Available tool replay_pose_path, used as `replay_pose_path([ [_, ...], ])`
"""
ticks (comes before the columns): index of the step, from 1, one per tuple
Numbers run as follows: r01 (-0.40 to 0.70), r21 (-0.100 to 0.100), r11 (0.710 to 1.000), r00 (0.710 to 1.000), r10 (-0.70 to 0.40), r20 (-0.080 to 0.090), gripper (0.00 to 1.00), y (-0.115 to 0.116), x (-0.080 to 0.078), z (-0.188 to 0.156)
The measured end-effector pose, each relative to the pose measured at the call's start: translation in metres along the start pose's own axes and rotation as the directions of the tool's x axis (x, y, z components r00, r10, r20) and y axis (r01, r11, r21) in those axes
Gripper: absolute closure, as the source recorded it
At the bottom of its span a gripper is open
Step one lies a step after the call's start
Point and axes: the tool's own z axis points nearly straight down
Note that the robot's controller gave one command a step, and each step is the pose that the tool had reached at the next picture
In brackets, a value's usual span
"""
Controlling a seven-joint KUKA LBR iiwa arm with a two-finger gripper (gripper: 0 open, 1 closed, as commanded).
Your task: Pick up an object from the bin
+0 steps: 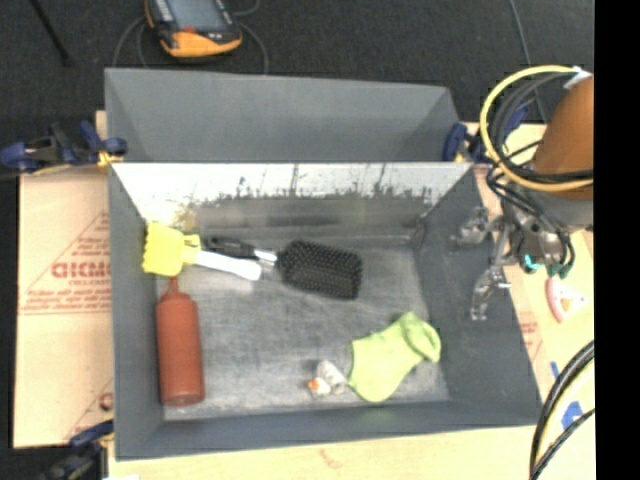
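Observation:
My gripper hangs over the bin's right sloping wall, open, with nothing between its fingers. Nearest to it on the bin floor is a crumpled lime-green sock, lower left of the gripper and apart from it. A small white and orange thing lies just left of the sock. A black hairbrush with a dark handle rests near the middle of the floor, well left of the gripper.
At the left, a red-brown squeeze bottle lies along the wall. Above it is a dish brush with a yellow head and white handle. Bare floor lies between the hairbrush and the sock.

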Motion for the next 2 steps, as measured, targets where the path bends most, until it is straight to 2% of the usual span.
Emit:
replay_pose_path([
  [1, 0.003, 0.002, 1.000, 1.000, -0.003, 0.008, 0.00, 0.001, -0.002, -0.005],
  [2, -0.029, 0.001, 1.000, 0.999, 0.029, 0.013, 0.00, 0.012, 0.011, 0.057],
])
